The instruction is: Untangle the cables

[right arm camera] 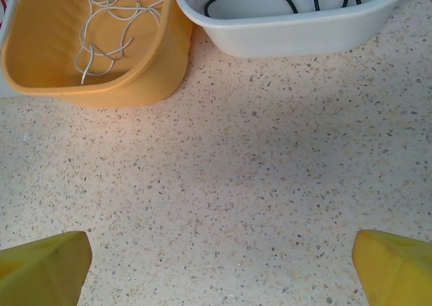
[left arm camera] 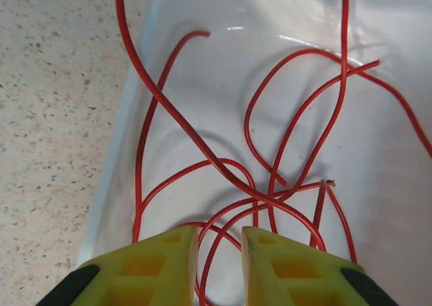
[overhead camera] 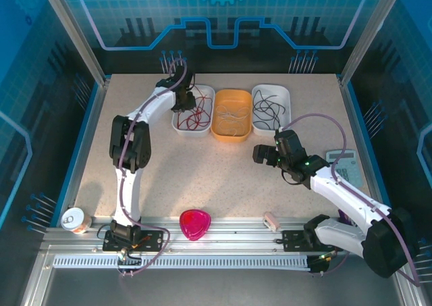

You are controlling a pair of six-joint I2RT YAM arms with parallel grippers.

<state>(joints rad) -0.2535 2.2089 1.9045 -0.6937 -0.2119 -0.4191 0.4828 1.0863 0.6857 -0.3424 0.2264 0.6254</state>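
Observation:
Red cables [left arm camera: 202, 150] lie in loose crossing loops in the left white tray [left arm camera: 135, 83]. My left gripper [left arm camera: 219, 252] hangs low over them, its jaws a narrow gap apart, one red strand running under the gap and nothing pinched. From above, the left gripper [overhead camera: 183, 105] sits over the red cables [overhead camera: 197, 115]. Pale whitish cables [overhead camera: 231, 113] fill the orange tray [overhead camera: 231, 138]; black cables [overhead camera: 268, 110] lie in the right white tray [overhead camera: 270, 129]. My right gripper [overhead camera: 260, 154] stands wide open above bare table, its fingertips [right arm camera: 40, 265] empty, before the orange tray [right arm camera: 155, 69].
A pink bowl [overhead camera: 195, 223], a small white object [overhead camera: 271, 219] and a round cup [overhead camera: 75, 219] sit near the front rail. A grey device [overhead camera: 344, 165] lies at the right edge. Bare speckled tabletop [overhead camera: 202, 177] spreads between the trays and the arm bases.

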